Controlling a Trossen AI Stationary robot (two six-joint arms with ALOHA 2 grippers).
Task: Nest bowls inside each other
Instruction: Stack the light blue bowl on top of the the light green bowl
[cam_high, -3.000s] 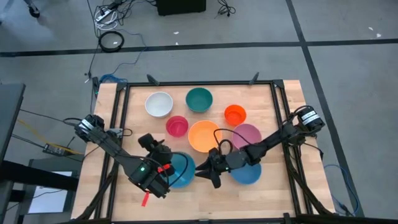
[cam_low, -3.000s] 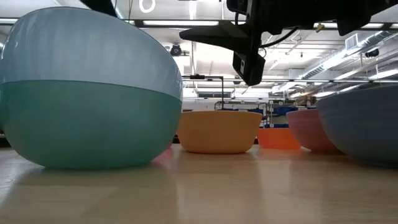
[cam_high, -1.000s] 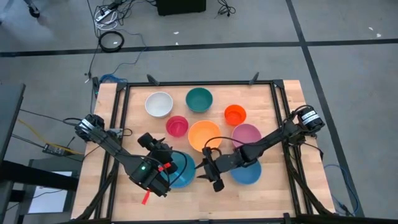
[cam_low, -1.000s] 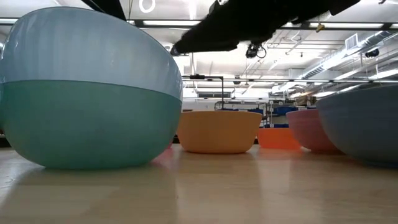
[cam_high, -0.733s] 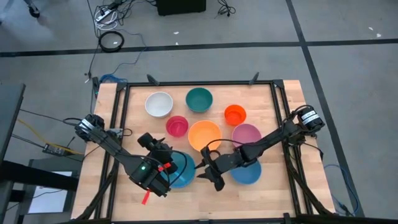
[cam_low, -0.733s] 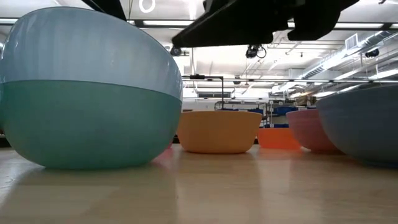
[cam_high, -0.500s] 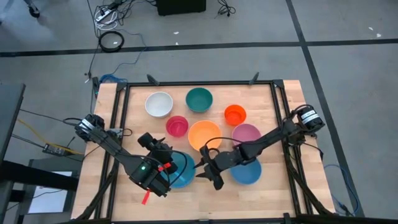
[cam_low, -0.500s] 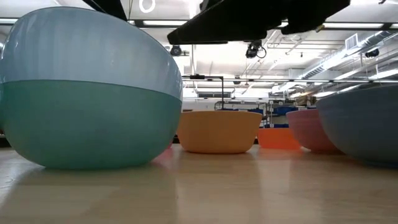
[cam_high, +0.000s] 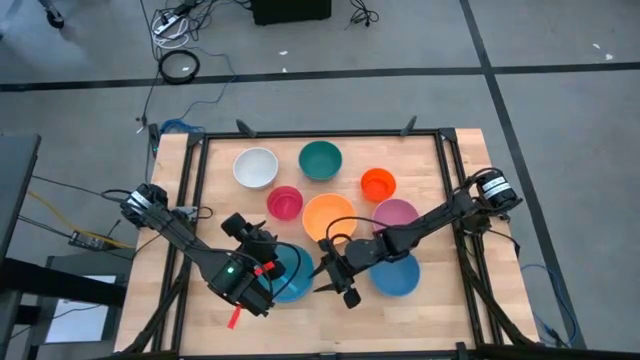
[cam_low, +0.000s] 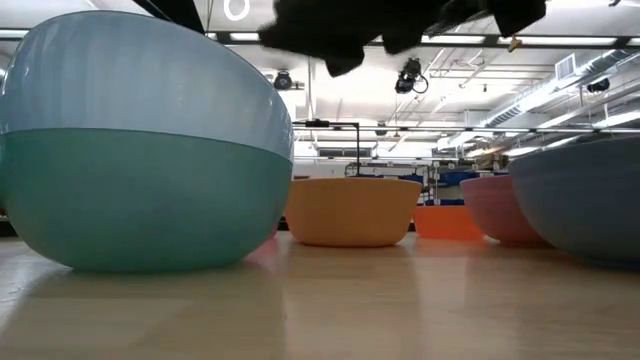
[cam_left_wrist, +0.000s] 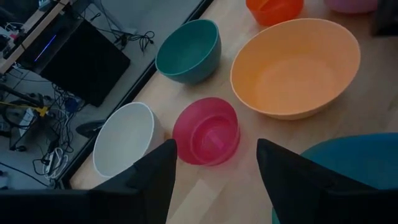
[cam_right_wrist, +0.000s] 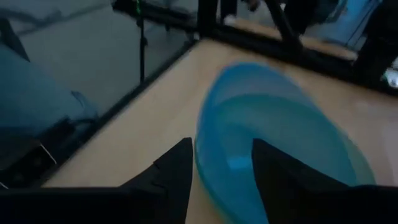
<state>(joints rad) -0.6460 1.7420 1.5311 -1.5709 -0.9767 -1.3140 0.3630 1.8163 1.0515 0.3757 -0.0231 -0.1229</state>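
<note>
Near the table's front left, a light blue bowl (cam_high: 293, 272) sits together with a teal-green one (cam_low: 140, 215); which way up the blue one lies I cannot tell. My right gripper (cam_high: 328, 272) hovers open just right of it, pointing at its rim (cam_right_wrist: 208, 143) without touching. My left gripper (cam_high: 255, 240) hangs open above that bowl's left side, pointing toward the red bowl (cam_left_wrist: 206, 130). White (cam_high: 256, 167), teal (cam_high: 320, 159), orange-red (cam_high: 378, 184), orange-yellow (cam_high: 329, 218) and pink (cam_high: 397, 216) bowls rest on their bases. A second blue bowl (cam_high: 397, 277) stands under the right arm.
A black frame (cam_high: 320, 133) rims the wooden table. Bare wood lies along the near edge (cam_high: 330, 320) and at the far right corner (cam_high: 440, 165). The left arm (cam_high: 190, 245) crosses the table's left side; cables lie on the floor beyond.
My right gripper has swung its wrist a little toward the table's left, toward the light blue bowl, and has tipped; the arm has hardly shifted. No bowl has moved.
</note>
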